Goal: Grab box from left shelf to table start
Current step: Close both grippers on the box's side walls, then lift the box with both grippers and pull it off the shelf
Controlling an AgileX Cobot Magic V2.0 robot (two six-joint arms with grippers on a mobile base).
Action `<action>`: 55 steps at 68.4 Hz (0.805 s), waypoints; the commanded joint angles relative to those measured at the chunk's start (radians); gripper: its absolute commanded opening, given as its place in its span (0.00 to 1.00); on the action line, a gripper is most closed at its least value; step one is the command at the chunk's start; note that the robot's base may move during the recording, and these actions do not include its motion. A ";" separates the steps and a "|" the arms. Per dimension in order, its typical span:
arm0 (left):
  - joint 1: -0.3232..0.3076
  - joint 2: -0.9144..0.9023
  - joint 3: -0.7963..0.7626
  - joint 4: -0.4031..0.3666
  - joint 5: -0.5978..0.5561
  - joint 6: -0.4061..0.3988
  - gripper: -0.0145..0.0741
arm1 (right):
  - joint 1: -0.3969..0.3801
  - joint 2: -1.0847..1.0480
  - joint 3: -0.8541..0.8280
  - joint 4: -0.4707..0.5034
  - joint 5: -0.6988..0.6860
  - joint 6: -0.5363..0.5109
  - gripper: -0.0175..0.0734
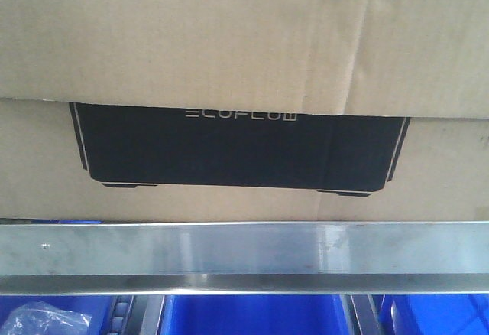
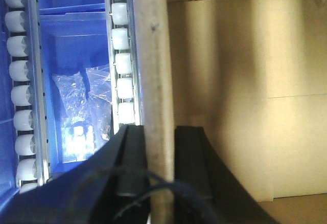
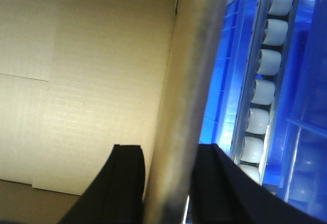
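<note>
The brown cardboard box (image 1: 229, 37) fills the front view, its black ECOFLOW panel (image 1: 237, 147) partly under a folded-down flap. It stands just behind the left shelf's shiny front rail (image 1: 244, 247). My left gripper (image 2: 160, 132) straddles one upright box wall (image 2: 153, 55), with one black finger (image 2: 191, 152) inside the box and the other outside, both pressed on the cardboard. On the opposite wall (image 3: 194, 55) my right gripper (image 3: 168, 150) is shut the same way. The box's bare inside (image 3: 92, 81) shows. Neither gripper appears in the front view.
Blue plastic bins (image 1: 252, 316) sit under the rail, one holding a clear bag (image 1: 46, 321). White roller tracks (image 2: 122, 65) and a blue bin with clear bags (image 2: 84, 106) run beside the left wall. More rollers (image 3: 263, 70) and a blue bin (image 3: 306, 106) lie beside the right wall.
</note>
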 commanded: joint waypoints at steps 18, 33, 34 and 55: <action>-0.008 -0.080 -0.029 -0.037 -0.025 -0.015 0.06 | -0.001 -0.150 -0.035 -0.007 -0.049 0.008 0.26; -0.008 -0.173 0.036 -0.073 -0.054 -0.017 0.06 | -0.001 -0.217 -0.035 -0.006 -0.033 0.008 0.26; -0.008 -0.180 0.044 -0.076 -0.057 -0.017 0.06 | -0.001 -0.223 -0.035 -0.006 -0.031 0.008 0.26; -0.008 -0.348 0.230 -0.115 -0.138 -0.020 0.06 | 0.003 -0.330 0.016 0.023 -0.006 0.008 0.26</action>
